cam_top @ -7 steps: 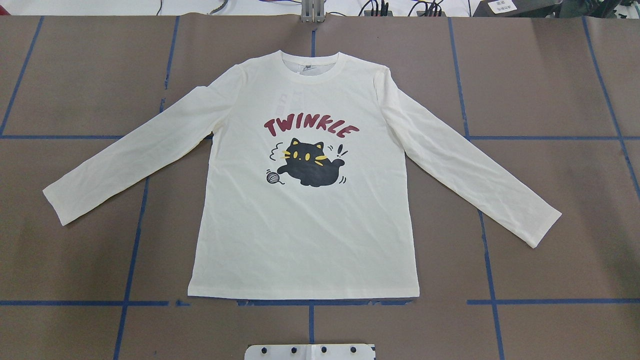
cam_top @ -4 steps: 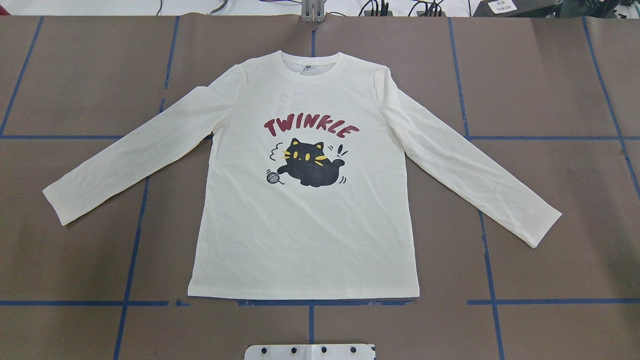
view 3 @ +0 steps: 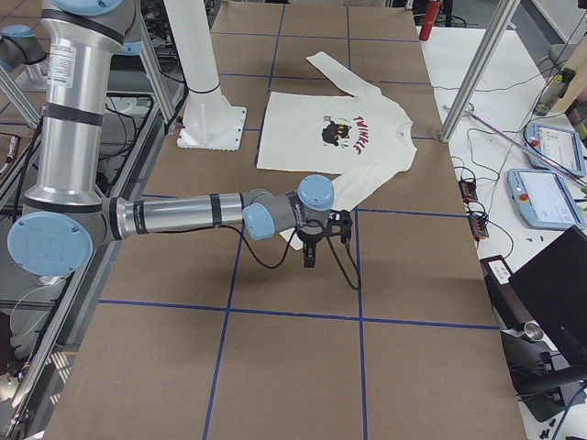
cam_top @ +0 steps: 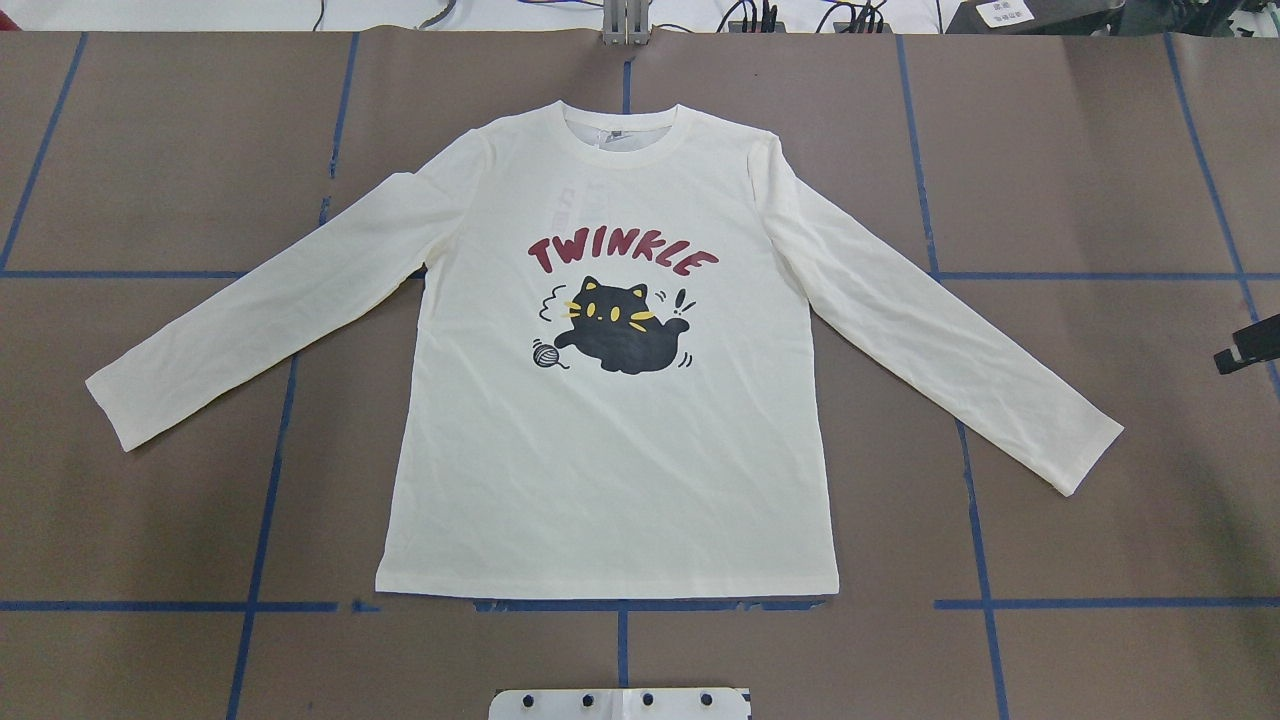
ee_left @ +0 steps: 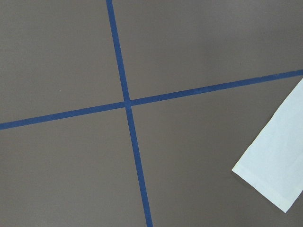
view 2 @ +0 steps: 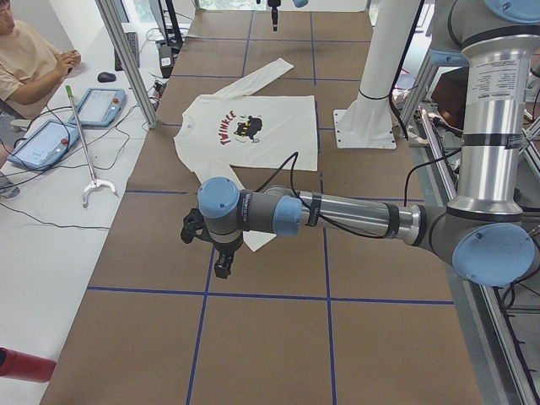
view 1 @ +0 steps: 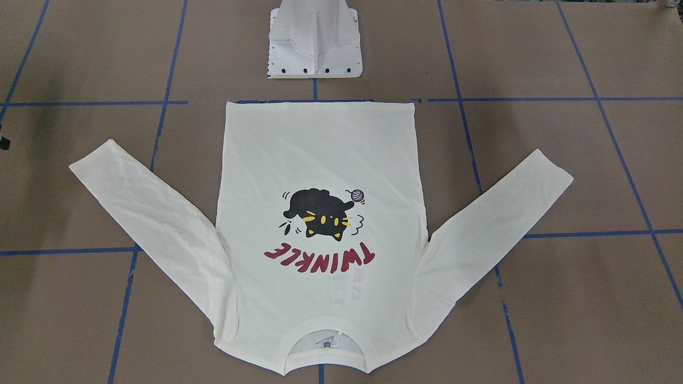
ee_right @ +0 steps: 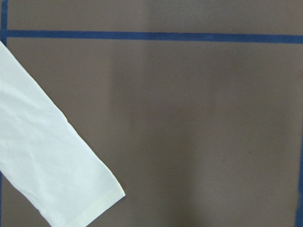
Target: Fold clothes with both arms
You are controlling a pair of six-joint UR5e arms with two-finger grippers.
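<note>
Both left gripper point(view 2: 219, 263) and right gripper point(view 3: 314, 255) hover beside the T-shirt point(cam_top: 600, 470) — jaws' state unclear.

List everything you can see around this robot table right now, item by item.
long-sleeved T-shirt: one, cream, black cat and red TWINKLE print, flat face-up mid-table, sleeves spread.
table: one, brown with blue tape grid.
pedestal base: one, white, beyond the shirt's hem.
teach pendants: two, blue-grey, side bench.
operator: one, beige top, seated at that bench.
reacher tool: one, pale, on the bench.
left arm: one, silver with blue caps, low near a cuff; left gripper black, jaws unclear.
right arm: one, same colours, near the other cuff; right gripper black, jaws unclear.
</note>
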